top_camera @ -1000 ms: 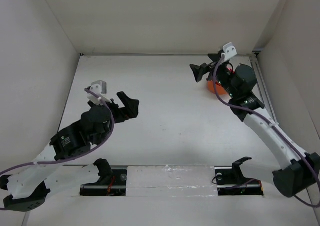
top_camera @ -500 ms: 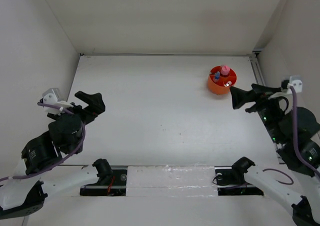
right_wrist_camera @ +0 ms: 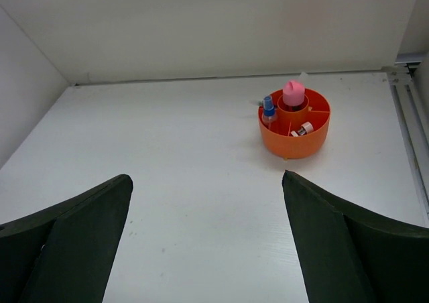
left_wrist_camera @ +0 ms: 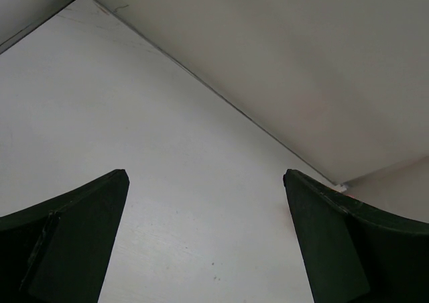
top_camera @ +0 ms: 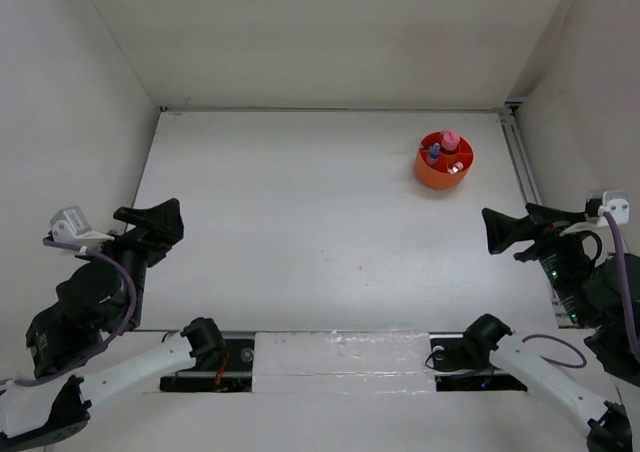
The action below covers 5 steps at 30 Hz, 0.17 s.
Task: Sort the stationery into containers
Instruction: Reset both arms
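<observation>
The left end effector is spread wide and grips nothing: in its wrist view the two dark fingers stand far apart at the lower corners, with only bare white worktop and the back wall between them. It hangs over the near left part of the worktop, close to the left wall. The right end effector is likewise wide open and empty, its fingers framing an open stretch of worktop, and it sits at the near right side, well apart from the left one. Beyond it, toward the far right corner, stands the round orange tub, near the back wall and beside the rail along the right edge. Inside its divided compartments, the pink-capped tube stands upright in the centre ring, the blue-capped tube stands upright in a compartment on the left side, and a small white piece lies in a compartment on the near side. Neither end effector touches the tub.
</observation>
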Available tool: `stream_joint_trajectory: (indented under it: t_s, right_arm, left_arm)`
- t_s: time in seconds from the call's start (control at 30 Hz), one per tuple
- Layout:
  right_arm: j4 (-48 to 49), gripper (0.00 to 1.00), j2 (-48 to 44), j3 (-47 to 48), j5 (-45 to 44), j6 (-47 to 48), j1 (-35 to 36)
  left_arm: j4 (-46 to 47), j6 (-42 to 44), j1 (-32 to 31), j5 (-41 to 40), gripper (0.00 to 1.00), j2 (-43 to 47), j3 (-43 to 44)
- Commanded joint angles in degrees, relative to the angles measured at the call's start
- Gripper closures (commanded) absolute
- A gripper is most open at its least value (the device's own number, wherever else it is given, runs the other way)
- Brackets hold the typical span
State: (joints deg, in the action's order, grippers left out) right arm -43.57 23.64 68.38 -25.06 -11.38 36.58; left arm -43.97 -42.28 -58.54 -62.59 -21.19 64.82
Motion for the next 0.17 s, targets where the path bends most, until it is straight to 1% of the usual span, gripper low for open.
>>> stream_joint_trajectory:
  t_s: [0.0,0.13]
  right_arm:
    - [-0.2,0.0,0.0,-0.7,-2.1,0.57,1.65]
    - [-0.73,0.0,1.32,-0.18,-3.42,-0.05,2.18]
  left_arm:
    - [2.66,-0.52,-0.34,-1.75,0.0,1.68,-0.74]
    - [2.66,-0.52,-0.34,-1.75,0.0,3.08,-1.27]
